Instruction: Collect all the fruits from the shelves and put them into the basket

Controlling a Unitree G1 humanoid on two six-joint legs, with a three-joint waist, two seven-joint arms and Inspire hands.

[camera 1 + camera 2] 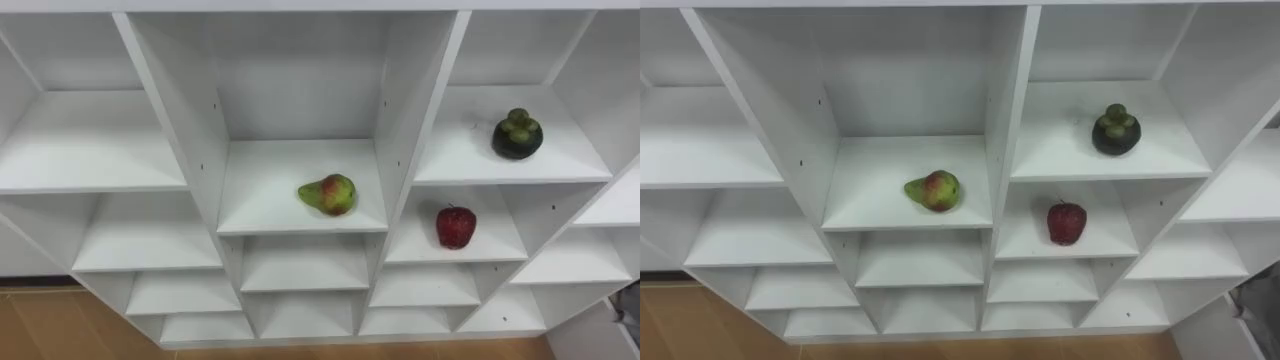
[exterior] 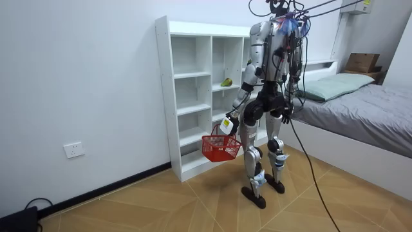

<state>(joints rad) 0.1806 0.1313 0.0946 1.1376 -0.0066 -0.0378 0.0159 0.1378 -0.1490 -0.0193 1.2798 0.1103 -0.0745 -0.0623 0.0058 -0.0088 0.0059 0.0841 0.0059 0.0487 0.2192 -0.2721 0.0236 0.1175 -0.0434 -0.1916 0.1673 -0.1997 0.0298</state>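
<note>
While the left hand point(image 2: 226, 124) grips a red basket point(image 2: 221, 148), a green-red pear point(image 1: 328, 194) lies shelved

The robot stands facing the white closet point(image 2: 165, 96), a red basket point(image 2: 221, 149) hanging from its left hand point(image 2: 226, 126), a greenish fruit point(image 2: 226, 82) on a middle shelf
</note>
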